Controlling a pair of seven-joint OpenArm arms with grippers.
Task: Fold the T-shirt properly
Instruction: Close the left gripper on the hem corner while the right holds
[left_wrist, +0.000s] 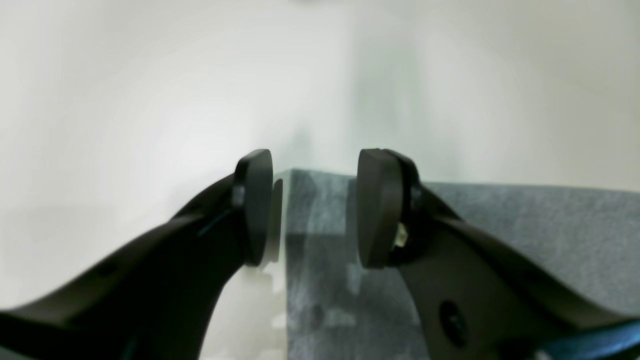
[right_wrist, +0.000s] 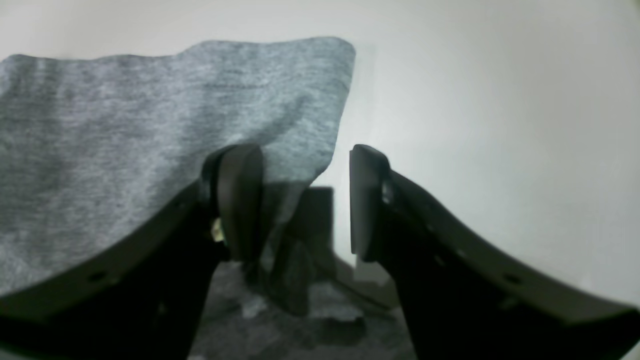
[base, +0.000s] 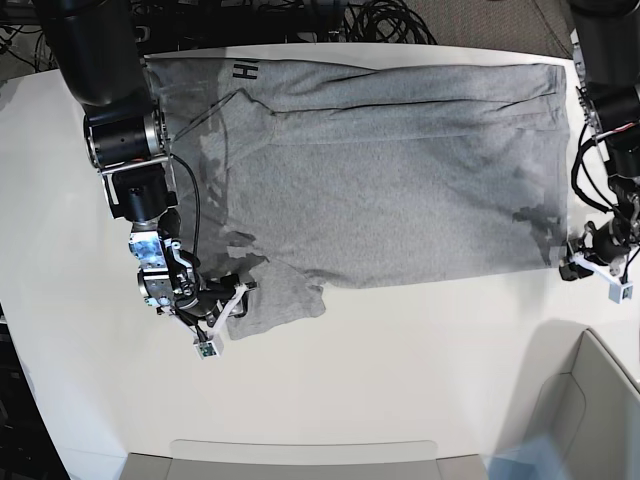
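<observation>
The light-grey T-shirt (base: 400, 170) lies spread flat on the white table (base: 400, 370), with a bit of black lettering (base: 245, 70) showing at its far left edge. A short sleeve (base: 280, 300) sticks out toward the front left. My right gripper (base: 232, 295) sits low at that sleeve; in the right wrist view it (right_wrist: 305, 200) stands open, one finger over the grey cloth (right_wrist: 150, 115), whose edge lies in the gap. My left gripper (base: 572, 262) hovers over the shirt's front right corner, and in the left wrist view it (left_wrist: 315, 207) is open astride the fabric edge (left_wrist: 525, 240).
A pale bin (base: 600, 400) stands at the front right corner and a flat tray edge (base: 300, 455) runs along the front. Dark cables (base: 380, 20) lie beyond the table's far edge. Bare white tabletop stretches in front of the shirt.
</observation>
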